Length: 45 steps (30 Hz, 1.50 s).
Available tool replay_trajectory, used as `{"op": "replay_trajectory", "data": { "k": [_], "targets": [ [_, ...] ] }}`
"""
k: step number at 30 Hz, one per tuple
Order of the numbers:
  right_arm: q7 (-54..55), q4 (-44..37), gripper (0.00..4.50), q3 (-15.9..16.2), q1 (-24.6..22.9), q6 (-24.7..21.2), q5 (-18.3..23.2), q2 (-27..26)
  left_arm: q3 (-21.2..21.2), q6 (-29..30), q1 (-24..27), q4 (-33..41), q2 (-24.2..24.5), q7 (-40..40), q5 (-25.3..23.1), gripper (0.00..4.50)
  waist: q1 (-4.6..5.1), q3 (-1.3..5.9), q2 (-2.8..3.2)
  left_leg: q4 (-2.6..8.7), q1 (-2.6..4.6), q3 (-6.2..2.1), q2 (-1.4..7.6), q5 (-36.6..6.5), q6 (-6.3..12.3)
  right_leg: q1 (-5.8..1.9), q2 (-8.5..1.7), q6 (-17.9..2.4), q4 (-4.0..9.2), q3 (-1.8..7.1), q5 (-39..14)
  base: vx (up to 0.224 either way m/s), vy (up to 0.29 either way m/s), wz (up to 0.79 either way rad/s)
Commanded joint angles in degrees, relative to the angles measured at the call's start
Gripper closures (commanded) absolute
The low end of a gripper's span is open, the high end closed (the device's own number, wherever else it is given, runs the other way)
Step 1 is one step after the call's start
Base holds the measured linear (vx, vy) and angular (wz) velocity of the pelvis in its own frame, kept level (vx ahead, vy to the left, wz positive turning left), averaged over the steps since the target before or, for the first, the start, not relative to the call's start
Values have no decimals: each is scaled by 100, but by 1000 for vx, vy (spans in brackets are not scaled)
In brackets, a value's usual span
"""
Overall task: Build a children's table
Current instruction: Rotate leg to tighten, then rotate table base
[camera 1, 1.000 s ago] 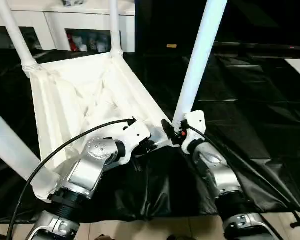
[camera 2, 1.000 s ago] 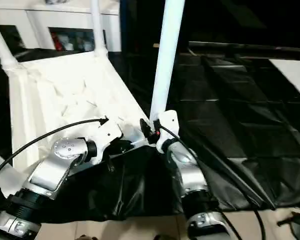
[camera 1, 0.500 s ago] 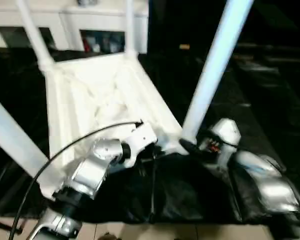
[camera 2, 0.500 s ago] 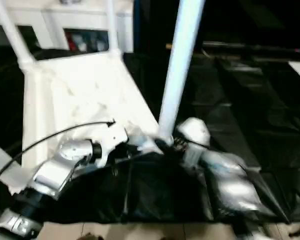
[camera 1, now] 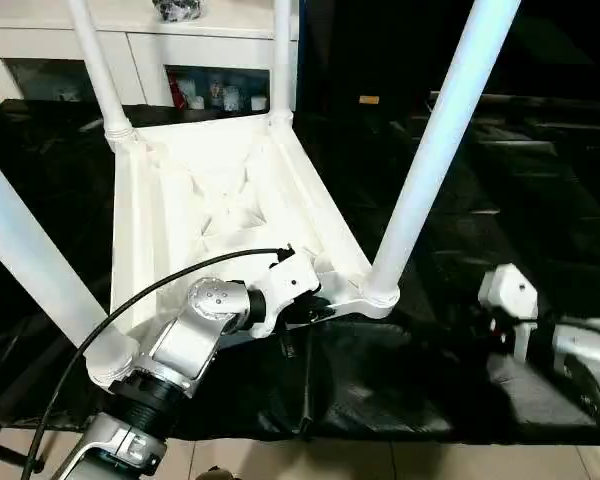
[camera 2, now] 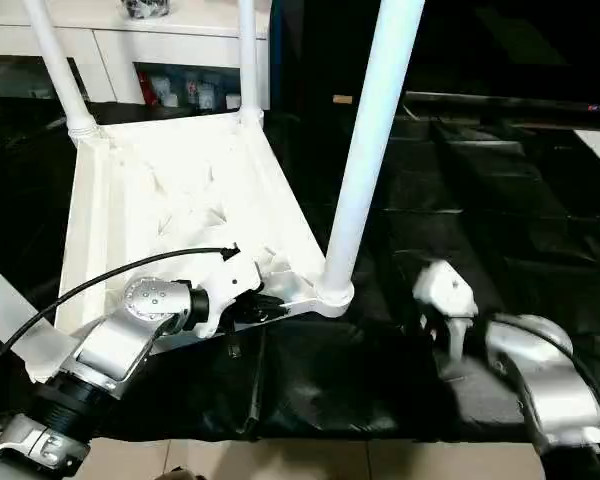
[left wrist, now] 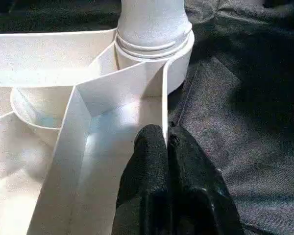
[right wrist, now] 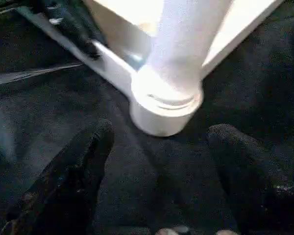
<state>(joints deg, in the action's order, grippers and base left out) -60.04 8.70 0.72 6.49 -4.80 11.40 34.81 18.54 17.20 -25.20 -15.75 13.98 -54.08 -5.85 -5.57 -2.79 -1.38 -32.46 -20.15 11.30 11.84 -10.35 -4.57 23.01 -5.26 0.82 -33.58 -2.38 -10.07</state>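
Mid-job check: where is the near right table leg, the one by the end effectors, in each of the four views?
Left eye view: leg right of centre, rising from its socket.
Right eye view: leg at centre.
Left wrist view: its base at the top, beyond the left end effector on the rim.
Right wrist view: leg centred, ahead of the right end effector.
Shared landmark: the socket.

Black wrinkly sheeting [camera 1: 500,200] covers pretty much the whole floor. White cabinet [camera 1: 150,60] with glass fronts sits at the back, tan tiles [camera 2: 310,460] up front.
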Motion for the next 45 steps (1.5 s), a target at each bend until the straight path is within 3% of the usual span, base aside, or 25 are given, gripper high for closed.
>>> {"op": "replay_trajectory", "data": {
  "k": [1, 7, 8, 11, 13, 15, 16, 20, 22, 23, 26, 27, 31, 32, 33, 35, 36, 38, 41, 42, 45],
  "targets": [
    [-54, -185, 104, 15, 16, -149, 75, 1, 52, -9, 6, -152, 27, 58, 21, 450, -15, 305, -125, 335, -13, -56, 108, -1375, 481, -213, -221, -803, 452, 143, -2095, 0, 0, 0],
    [-432, -628, 50, 160, -55, -806, 675, -15, 17, -228, -137, -350, -39, 256, -22, 450, -16, 320, -131, 330, -22, -66, 120, -1319, 513, -225, -219, -858, 424, 144, -1890, 0, 0, 0],
    [-450, -689, 32, 213, -63, -841, 700, -27, -70, -137, -164, -366, -101, 238, 94, 423, -13, 317, -132, 333, -21, -63, 126, -1319, 507, -221, -220, -870, 423, 144, -1867, 0, 0, 0],
    [-285, -694, 15, 422, 36, -712, 526, -276, -438, -19, -173, -67, -289, 299, 510, 395, -19, 320, -145, 316, -51, -64, 108, -1327, 437, -217, -246, -906, 412, 141, -1979, 0, 0, 0],
    [-192, -582, 0, 547, 130, -600, 402, -480, -575, 164, -67, 286, -278, 220, 725, 388, -33, 349, -120, 303, -43, -73, 136, -1218, 375, -208, -247, -1059, 367, 140, -1644, 0, 0, 0],
    [-100, -533, 0, 630, 212, -578, 317, -638, -676, 279, 58, 566, -231, 193, 849, 368, -20, 301, -120, 326, -79, -74, 123, -1229, 405, -211, -224, -1081, 362, 128, -1535, 0, 0, 0],
    [-56, -500, 0, 666, 256, -563, 281, -715, -715, 345, 152, 748, -183, 149, 916, 356, -18, 312, -123, 323, -71, -77, 131, -1248, 394, -214, -227, -1081, 349, 130, -1537, 0, 0, 0],
    [209, -268, 0, 742, 453, -506, 146, -921, -872, 638, 581, 1397, -25, 215, 1030, 330, 21, 284, -91, 324, -77, -69, 129, -1093, 415, -190, -196, -1113, 331, 139, -1303, 0, 0, 0],
    [383, -79, 0, 761, 581, -449, 76, -993, -1067, 870, 1028, 1875, -6, 446, 1108, 307, 12, 294, -76, 297, -69, -66, 131, -909, 439, -195, -184, -1228, 268, 148, -803, 0, 0, 0],
    [421, -32, 0, 762, 604, -413, 51, -1005, -1119, 947, 1148, 2004, -12, 518, 1152, 307, 15, 260, -78, 308, -96, -62, 131, -865, 488, -190, -174, -1295, 261, 138, -615, 0, 0, 0],
    [525, 83, 0, 755, 653, -340, -17, -1032, -1198, 1038, 1383, 2247, -24, 590, 1257, 274, -1, 240, -63, 315, -57, -47, 130, -1098, 484, -170, -158, -1294, 294, 145, -804, 0, 0, 0],
    [659, 301, 0, 716, 756, -212, -109, -1089, -1276, 1049, 1697, 2571, -25, 597, 1433, 266, 4, 211, -74, 341, -82, -61, 139, -1249, 423, -181, -176, -1265, 301, 140, -998, 0, 0, 0],
    [1445, 1175, 0, 528, 1292, 35, -425, -1341, -1287, 1055, 2674, 3471, 211, 423, 1777, 228, 80, 135, -94, 413, -129, -95, 130, -1699, 249, -165, -196, -1050, 372, 137, -1815, 0, 0, 0],
    [1660, 1385, 0, 494, 1431, 87, -498, -1394, -1262, 1015, 2837, 3572, 309, 365, 1762, 222, 84, 113, -90, 410, -83, -77, 122, -1816, 210, -112, -172, -934, 425, 155, -2104, 0, 0, 0],
    [1660, 1385, 0, 494, 1431, 87, -498, -1394, -1262, 1015, 2837, 3572, 309, 365, 1762, 217, 66, 116, -77, 386, -14, -50, 119, -1856, 187, -65, -146, -935, 436, 180, -2042, 0, 0, 0],
    [2007, 1723, 0, 460, 1646, 178, -608, -1461, -1262, 1005, 3077, 3742, 438, 312, 1743, 210, 35, 93, -58, 392, 20, -33, 127, -1862, 179, -40, -130, -945, 437, 189, -1935, 0, 0, 0],
    [2259, 1998, 0, 430, 1830, 244, -668, -1511, -1280, 1021, 3215, 3834, 529, 277, 1728, 199, 48, 66, -96, 408, -28, -41, 124, -1832, 172, -65, -140, -935, 420, 190, -1944, 0, 0, 0],
    [2785, 2551, 0, 383, 2202, 326, -810, -1589, -1299, 1026, 3471, 3991, 754, 168, 1727, 180, 80, 68, -91, 432, -70, -71, 117, -1771, 116, -93, -161, -889, 402, 168, -2082, 0, 0, 0],
    [3131, 3037, 0, 312, 2545, 416, -846, -1680, -1357, 904, 3742, 4058, 986, 30, 1739, 168, 75, 53, -43, 409, -13, -48, 117, -1814, 53, -40, -144, -884, 402, 189, -1985, 0, 0, 0],
    [3317, 3247, 0, 300, 2688, 480, -891, -1714, -1386, 826, 3876, 4058, 1103, -66, 1767, 155, 87, 47, -81, 410, -40, -52, 105, -1804, 57, -59, -142, -885, 373, 189, -1943, 0, 0, 0],
    [3633, 3733, 0, 228, 2996, 660, -938, -1820, -1464, 595, 4185, 4030, 1393, -307, 1862, 134, 81, 63, -67, 395, -12, -28, 107, -1680, 53, -45, -119, -890, 355, 193, -1695, 0, 0, 0]
  ]
}}
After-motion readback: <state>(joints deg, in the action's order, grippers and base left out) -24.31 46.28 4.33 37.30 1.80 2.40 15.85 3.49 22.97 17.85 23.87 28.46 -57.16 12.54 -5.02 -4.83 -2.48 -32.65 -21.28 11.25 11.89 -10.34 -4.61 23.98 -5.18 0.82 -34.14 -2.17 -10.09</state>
